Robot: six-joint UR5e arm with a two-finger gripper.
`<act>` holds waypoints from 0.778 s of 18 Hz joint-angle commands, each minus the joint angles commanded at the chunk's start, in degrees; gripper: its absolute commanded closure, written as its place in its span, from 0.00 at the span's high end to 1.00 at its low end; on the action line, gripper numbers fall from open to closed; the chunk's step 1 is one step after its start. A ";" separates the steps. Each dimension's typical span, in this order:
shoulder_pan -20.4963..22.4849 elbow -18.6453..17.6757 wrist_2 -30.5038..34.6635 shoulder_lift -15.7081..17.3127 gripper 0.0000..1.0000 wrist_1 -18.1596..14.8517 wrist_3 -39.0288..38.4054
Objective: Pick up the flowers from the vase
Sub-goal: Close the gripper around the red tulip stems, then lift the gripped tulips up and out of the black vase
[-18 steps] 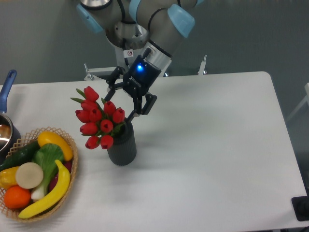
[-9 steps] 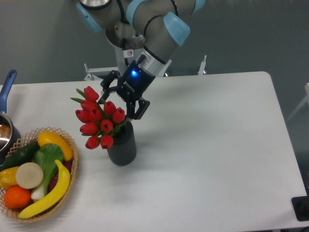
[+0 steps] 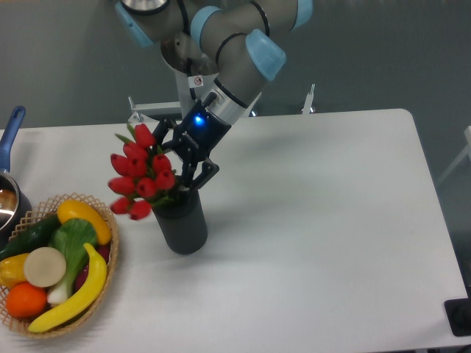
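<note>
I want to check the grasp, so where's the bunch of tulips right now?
The flowers sit left of centre on the table, leaning left out of the vase toward the wicker basket, with the pincer against their right side.

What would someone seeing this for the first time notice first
The bright red flowers stand out, leaning left out of the dark grey vase near the middle-left of the white table. Right behind them the gripper, with a glowing blue light on its wrist, reaches into the bunch just above the vase's mouth. At the lower left, a wicker basket of colourful fruit and vegetables also draws the eye.
</note>
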 joint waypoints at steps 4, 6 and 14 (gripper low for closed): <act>0.17 1.84 -0.70 -0.26 0.00 -0.09 -1.05; 0.26 2.90 -1.49 -0.26 0.00 -0.09 -2.46; 1.67 3.79 -3.87 1.14 0.00 -0.53 -5.80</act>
